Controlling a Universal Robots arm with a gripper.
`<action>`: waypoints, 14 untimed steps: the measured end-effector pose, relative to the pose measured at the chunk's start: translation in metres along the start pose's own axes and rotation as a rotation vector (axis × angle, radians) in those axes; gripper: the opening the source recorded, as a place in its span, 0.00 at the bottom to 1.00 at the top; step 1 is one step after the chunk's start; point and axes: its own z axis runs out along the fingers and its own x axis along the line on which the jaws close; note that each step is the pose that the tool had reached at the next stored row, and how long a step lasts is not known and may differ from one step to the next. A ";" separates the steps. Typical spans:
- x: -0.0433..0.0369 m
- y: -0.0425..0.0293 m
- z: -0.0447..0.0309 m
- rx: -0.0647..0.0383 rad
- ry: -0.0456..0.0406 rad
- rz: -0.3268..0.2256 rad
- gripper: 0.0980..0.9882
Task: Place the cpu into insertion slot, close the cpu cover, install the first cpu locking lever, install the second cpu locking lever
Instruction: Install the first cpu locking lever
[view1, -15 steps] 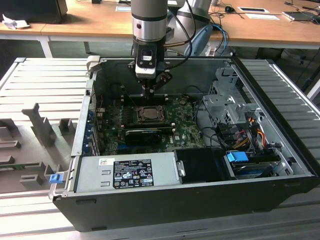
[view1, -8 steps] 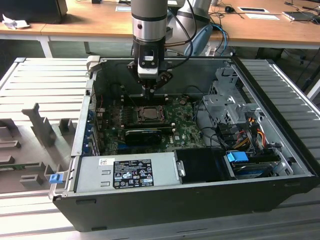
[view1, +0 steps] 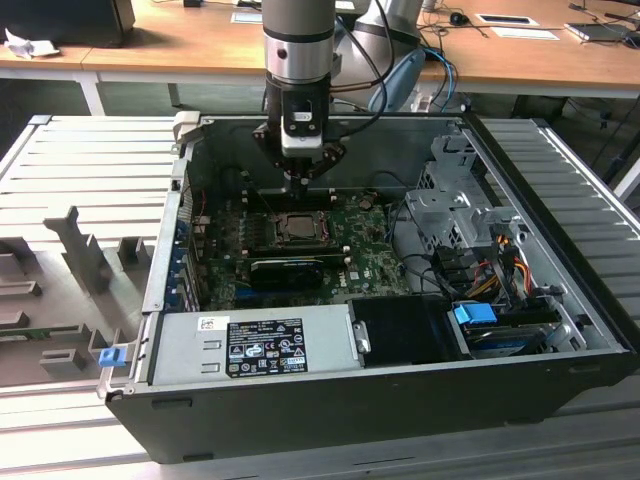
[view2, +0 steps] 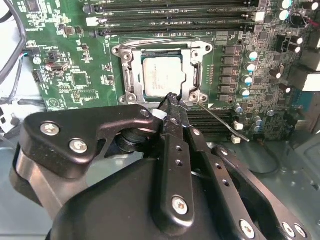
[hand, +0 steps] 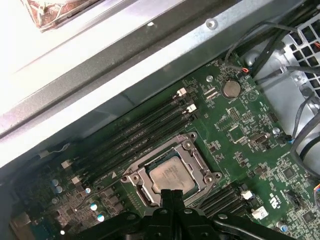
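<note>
Silvery square cpu (view2: 164, 76) seated under grey metal-frame cpu cover (view2: 196, 75). Black gripper (view2: 172, 100), tips pressed together beside thin wire lever (view2: 220, 120), may slip and gouge green motherboard (view2: 75, 65).
</note>
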 end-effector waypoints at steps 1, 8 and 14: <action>0.0000 0.0000 0.0000 0.000 0.0002 -0.009 0.01; 0.0000 0.0000 0.0000 -0.002 0.0011 -0.069 0.01; 0.0000 0.0000 0.0000 -0.004 0.0022 -0.132 0.01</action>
